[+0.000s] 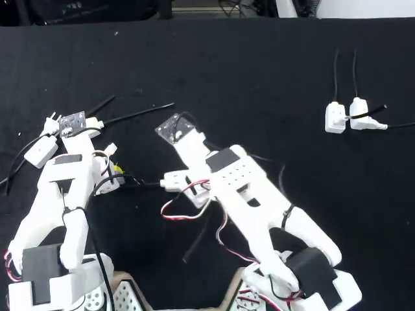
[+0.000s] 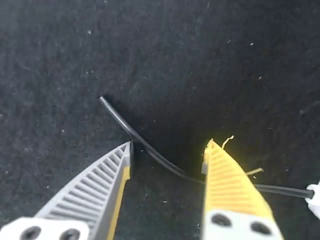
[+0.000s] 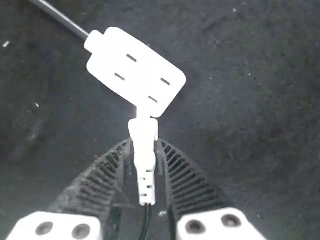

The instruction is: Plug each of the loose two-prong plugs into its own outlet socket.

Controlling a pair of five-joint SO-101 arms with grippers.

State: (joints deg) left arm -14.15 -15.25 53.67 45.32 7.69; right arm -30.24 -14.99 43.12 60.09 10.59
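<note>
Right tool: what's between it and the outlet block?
The white plug, clamped in the right tool, nose against the edge of the outlet block; right wrist view.

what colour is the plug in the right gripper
White plug, same as the outlet block it touches; clearest in the right wrist view.

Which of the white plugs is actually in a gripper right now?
The plug clamped in the right gripper, its nose against the outlet block. The bare-pronged plug lies free on the table.
</note>
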